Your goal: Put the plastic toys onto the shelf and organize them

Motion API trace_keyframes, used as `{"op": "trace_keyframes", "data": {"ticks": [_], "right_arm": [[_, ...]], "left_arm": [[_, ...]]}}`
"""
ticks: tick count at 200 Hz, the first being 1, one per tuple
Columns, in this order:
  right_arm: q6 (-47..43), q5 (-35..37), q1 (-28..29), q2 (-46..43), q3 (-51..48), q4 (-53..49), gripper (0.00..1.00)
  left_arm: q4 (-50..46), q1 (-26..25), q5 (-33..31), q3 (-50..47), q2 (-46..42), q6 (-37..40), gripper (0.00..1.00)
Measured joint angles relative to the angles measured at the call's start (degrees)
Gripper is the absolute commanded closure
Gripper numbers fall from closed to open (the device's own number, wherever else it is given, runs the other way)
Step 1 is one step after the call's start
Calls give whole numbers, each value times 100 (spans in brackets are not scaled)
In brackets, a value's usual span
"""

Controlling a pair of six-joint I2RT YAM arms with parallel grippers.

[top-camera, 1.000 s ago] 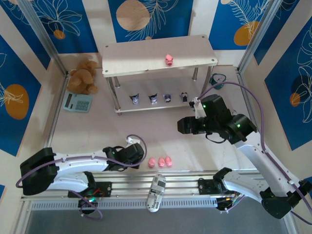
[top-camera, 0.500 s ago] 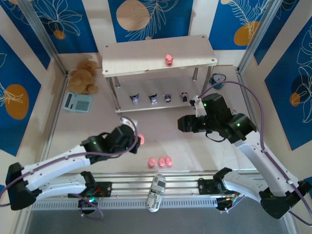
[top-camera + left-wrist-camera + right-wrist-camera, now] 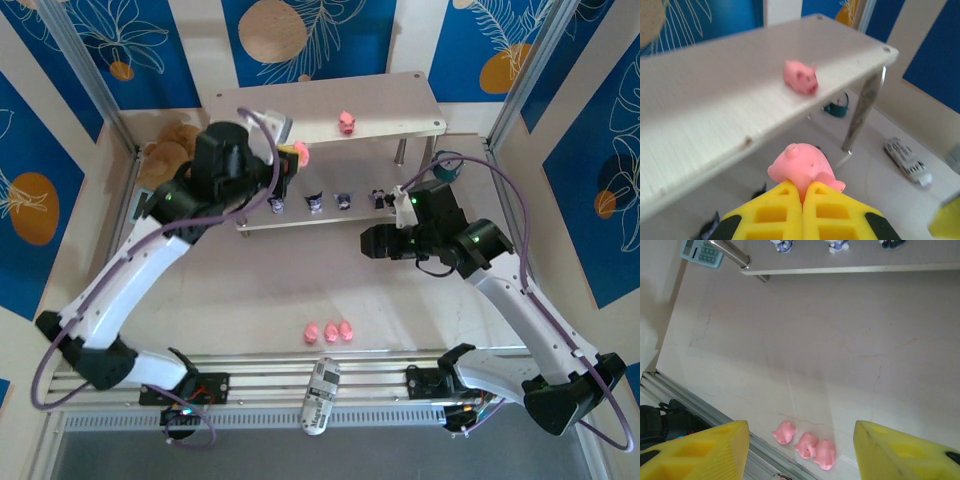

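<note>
Now left gripper is clamping shut on a pink pig, hovering just off the shelf top board's front edge, near a second pig sitting on it. Right gripper is hanging half-open, empty, before the shelf; three pigs are lying farther out.

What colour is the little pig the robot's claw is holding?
Pink. The pig held by the left claw shows best in the left wrist view.

Blue leaf-print walls (orange discs) ring a pale tabletop.
</note>
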Motion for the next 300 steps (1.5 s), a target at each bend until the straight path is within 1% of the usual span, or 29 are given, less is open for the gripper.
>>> {"op": "trace_keyframes", "data": {"ticks": [17, 35, 66, 176, 241, 278, 300], "right_arm": [[-33, -22, -70, -2, 59, 13, 42], [-57, -52, -164, -2, 81, 31, 42], [-98, -157, -319, 26, 81, 46, 42], [-157, -455, -564, 186, 83, 304, 42], [-203, -599, -671, 186, 83, 345, 42], [-203, -623, -693, 186, 83, 348, 42], [-203, -643, -704, 186, 76, 365, 42]], "left_arm": [[-48, 286, 289, 575, 535, 96, 100], [-151, 514, 557, 970, 968, 122, 100], [-299, 741, 883, 1423, 1471, 107, 100], [-354, 850, 1567, 2321, 2369, -186, 100], [-584, 868, 1628, 2527, 2564, -229, 100], [-758, 868, 1622, 2706, 2636, -221, 92], [-833, 874, 1602, 2809, 2710, -225, 85]]}}
